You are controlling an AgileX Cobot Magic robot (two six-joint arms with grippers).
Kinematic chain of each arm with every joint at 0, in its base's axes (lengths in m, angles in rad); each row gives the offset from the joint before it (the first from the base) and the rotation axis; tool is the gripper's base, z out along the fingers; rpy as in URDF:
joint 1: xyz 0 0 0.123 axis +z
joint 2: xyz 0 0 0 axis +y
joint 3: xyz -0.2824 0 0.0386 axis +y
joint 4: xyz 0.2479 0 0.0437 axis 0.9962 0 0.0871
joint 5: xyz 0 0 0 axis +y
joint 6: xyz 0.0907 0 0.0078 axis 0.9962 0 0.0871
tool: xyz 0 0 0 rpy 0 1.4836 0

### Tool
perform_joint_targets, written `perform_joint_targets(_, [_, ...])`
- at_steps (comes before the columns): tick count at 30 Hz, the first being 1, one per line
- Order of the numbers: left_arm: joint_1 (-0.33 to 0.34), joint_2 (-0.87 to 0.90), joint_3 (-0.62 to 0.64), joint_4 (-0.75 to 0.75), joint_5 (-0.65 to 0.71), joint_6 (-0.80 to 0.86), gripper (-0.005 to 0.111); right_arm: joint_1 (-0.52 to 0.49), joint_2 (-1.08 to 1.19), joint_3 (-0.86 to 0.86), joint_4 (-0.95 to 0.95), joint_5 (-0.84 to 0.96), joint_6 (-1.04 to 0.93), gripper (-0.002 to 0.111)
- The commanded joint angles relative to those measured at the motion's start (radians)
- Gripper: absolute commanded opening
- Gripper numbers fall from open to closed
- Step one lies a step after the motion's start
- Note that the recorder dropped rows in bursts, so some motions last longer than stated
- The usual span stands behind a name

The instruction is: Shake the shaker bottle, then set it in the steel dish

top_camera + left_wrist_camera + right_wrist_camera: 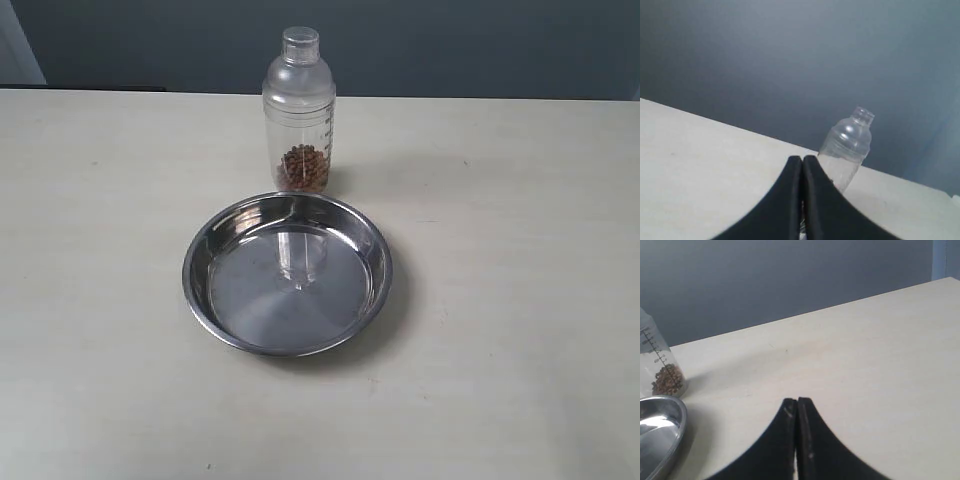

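Exterior view shows the steel dish point(250, 300) resting flat on the pale table point(100, 300), and the shaker bottle point(299, 120) standing upright on the table just beyond the dish's far rim, close to it; whether the two touch cannot be told. The bottle's lid is on, topped by a small round cap point(300, 40), and brown granules point(304, 170) lie heaped in its bottom, with printed measuring marks point(327, 130) running up the side facing away from the dish's left edge. A faint reflection of the bottle shows on the dish's shiny floor, and nothing lies in the dish. Neither arm appears in this view. In the left wrist view, the left gripper point(802, 157) has its two black jaws pressed together, pinching nothing, with the bottle upright past its tips and apart from them, against the dark grey-blue wall point(765, 60). In the right wrist view, the right gripper point(797, 400) likewise has its jaws closed tight on nothing, well above bare table, well apart from the dish, whose rim and the bottle beside it show at the frame's edge.
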Motion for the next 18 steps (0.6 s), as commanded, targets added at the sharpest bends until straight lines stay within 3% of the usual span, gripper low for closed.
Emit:
perform_joint_targets(1, [-0.013,0.048,-0.096,-0.019,-0.052,0.000,0.000,-0.003,-0.005,0.001,-0.004,-0.011,-0.003,-0.001])
perform_joint_targets(5, [-0.017,0.186,-0.242,0.094,-0.095,0.000,0.000,-0.003,-0.005,0.001,-0.004,-0.011,-0.003,-0.001])
perform_joint_targets(7, [-0.040,0.283,-0.311,0.226,-0.131,-0.033,0.000,-0.003,-0.005,0.001,-0.004,-0.011,-0.003,-0.001])
perform_joint_targets(10, [-0.089,0.457,-0.392,0.539,-0.277,-0.108,0.005,-0.003,-0.005,0.001,-0.004,-0.011,-0.003,-0.001])
perform_joint_targets(13, [-0.123,0.647,-0.456,0.794,-0.437,-0.170,0.024,-0.003,-0.005,0.001,-0.004,-0.011,-0.003,-0.001])
perform_joint_targets(18, [-0.123,0.934,-0.539,0.851,-0.577,-0.297,0.070,-0.003,-0.005,0.001,-0.004,-0.011,-0.003,-0.001])
